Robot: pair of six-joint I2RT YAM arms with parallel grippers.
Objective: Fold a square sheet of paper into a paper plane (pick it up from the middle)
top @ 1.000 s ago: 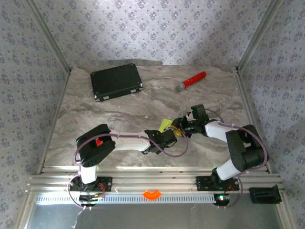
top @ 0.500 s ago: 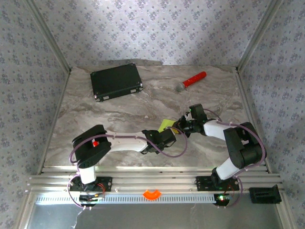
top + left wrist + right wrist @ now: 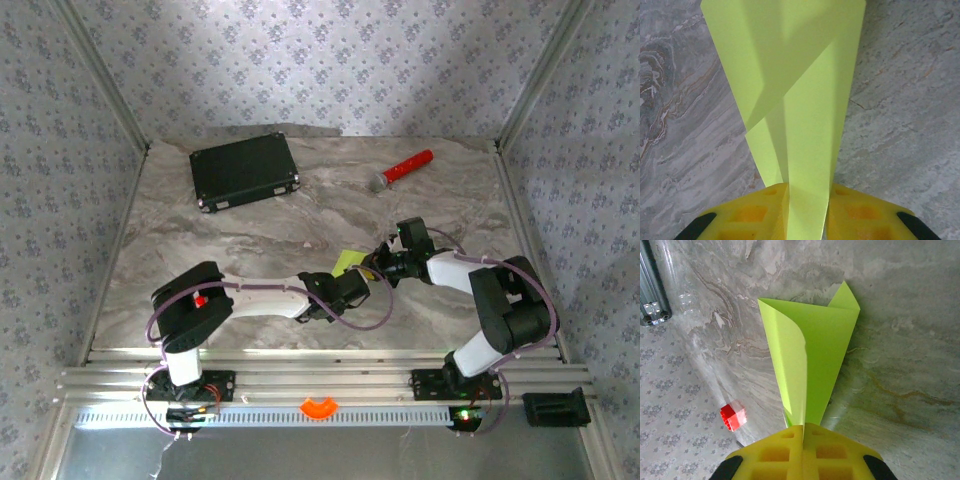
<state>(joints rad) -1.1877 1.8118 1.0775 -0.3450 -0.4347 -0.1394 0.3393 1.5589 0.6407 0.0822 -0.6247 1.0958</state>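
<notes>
The square sheet of paper is lime yellow-green and folded into a tapering shape, held up off the table between both arms. My right gripper is shut on its narrow end, and the paper fans out away from the yellow fingers. My left gripper has its jaws a little apart, with a folded strip of the paper running through the gap. In the top view the left gripper and right gripper meet at the paper near the table's front middle.
A black case lies at the back left and a red-handled microphone at the back right. A small red block sits on the marble table to the left of my right gripper.
My right gripper has moved slightly left and closed on the paper. My left gripper's jaws have eased apart, and the left arm has shifted a little.
</notes>
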